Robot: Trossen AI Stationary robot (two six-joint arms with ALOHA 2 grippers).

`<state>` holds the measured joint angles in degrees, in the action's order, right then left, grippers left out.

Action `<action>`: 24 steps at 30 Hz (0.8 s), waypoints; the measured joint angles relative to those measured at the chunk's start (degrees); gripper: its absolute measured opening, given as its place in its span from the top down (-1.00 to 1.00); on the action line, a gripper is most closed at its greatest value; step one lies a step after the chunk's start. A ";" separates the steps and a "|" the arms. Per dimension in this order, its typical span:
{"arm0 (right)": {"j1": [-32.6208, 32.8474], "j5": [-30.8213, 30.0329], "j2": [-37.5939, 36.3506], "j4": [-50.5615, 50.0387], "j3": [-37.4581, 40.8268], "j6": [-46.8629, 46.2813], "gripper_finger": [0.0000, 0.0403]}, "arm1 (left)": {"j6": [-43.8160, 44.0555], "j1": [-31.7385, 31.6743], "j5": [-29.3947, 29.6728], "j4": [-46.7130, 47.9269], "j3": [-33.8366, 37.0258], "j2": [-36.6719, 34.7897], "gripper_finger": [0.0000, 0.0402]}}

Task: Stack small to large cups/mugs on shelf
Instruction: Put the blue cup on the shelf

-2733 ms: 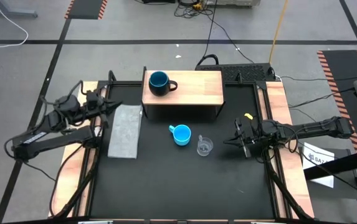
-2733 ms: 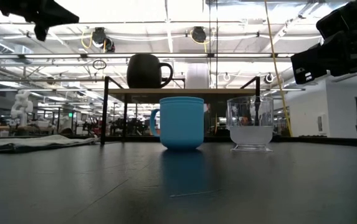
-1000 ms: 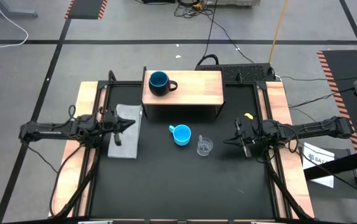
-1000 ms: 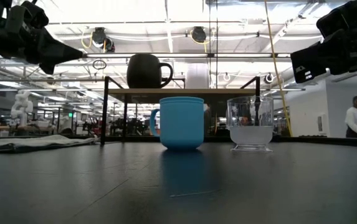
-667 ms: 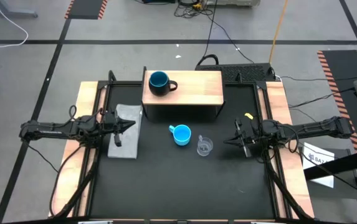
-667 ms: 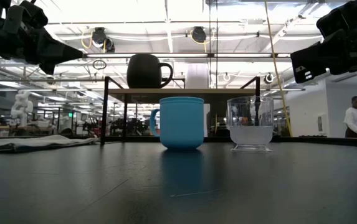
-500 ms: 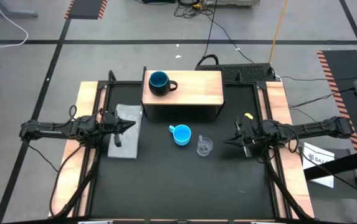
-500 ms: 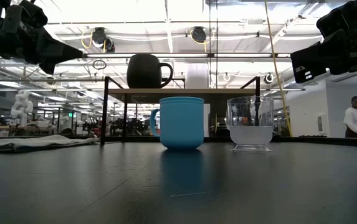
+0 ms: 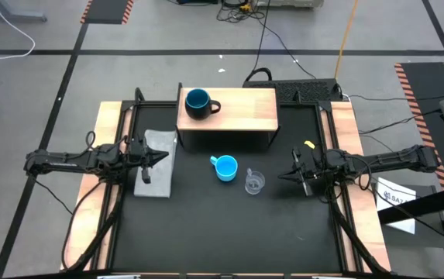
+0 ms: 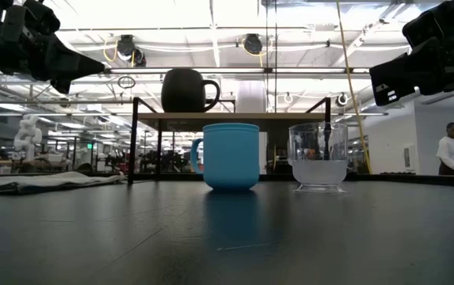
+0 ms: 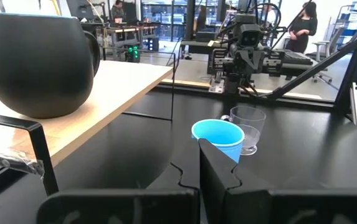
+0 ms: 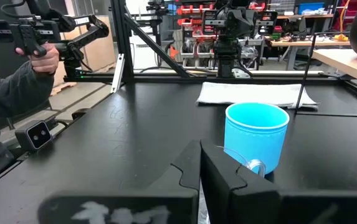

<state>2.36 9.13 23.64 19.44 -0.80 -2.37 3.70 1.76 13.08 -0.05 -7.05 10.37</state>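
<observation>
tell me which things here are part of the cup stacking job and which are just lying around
Job:
- black mug, already on the wooden shelf
- light-blue cup
- clear plastic cup

Lying about:
- grey cloth
- small yellow item by the right table edge

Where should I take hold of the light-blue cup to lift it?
Grip the light-blue cup by its rim wall on the side away from the handle, coming down from above. It stands upright and open; the handle points toward the left arm, and the clear cup sits close on the right arm's side. The left pincer, shut, has the clearer path.
</observation>
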 joint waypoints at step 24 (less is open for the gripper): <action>-0.47 -6.31 1.71 0.84 -3.50 4.07 1.00 | 1.05 0.00 -4.13 -0.20 0.00 0.00 0.73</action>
<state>1.90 2.82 25.35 20.28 -4.31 1.70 4.75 1.76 8.95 -0.25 -7.05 10.37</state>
